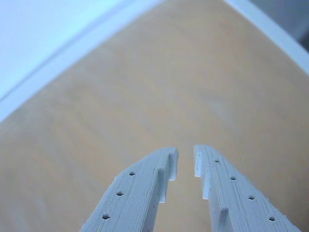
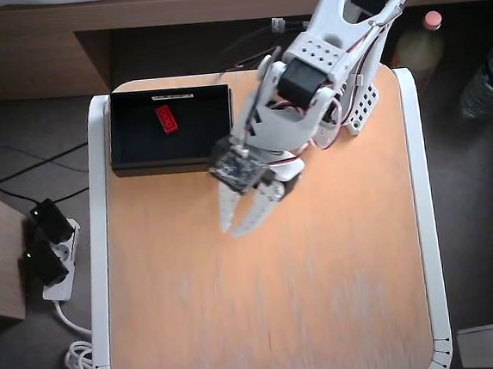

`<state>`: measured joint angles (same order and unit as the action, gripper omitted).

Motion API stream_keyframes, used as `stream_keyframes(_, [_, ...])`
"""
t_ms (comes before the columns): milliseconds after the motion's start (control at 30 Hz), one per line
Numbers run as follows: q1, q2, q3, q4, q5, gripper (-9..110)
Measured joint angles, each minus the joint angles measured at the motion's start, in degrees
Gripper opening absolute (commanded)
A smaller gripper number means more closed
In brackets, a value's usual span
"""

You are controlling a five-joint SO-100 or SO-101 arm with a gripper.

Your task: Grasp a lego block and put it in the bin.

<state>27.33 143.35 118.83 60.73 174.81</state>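
In the overhead view the brick (image 2: 166, 119) lay inside the bin (image 2: 132, 156) at the tabletop's (image 2: 326, 298) far-left corner. The hand (image 2: 236, 229) hovered nearby, fingers slightly parted, empty.

Lego block (image 2: 166, 119): bright red; bin (image 2: 130, 134): black, thin white label strip on the far rim in the overhead view. Table (image 2: 274, 303): light orange-tan wood grain, white edging. Gripper (image 2: 237, 228): white, rows of small dark holes along both fingers (image 1: 133, 198).
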Motion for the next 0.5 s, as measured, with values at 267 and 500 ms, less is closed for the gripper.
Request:
stream_keyframes(267, [-12.1,11.3,9.8,0.0,-0.4,0])
stream_keyframes(500, [-18.8,20.7,20.2,0.0,0.2,0])
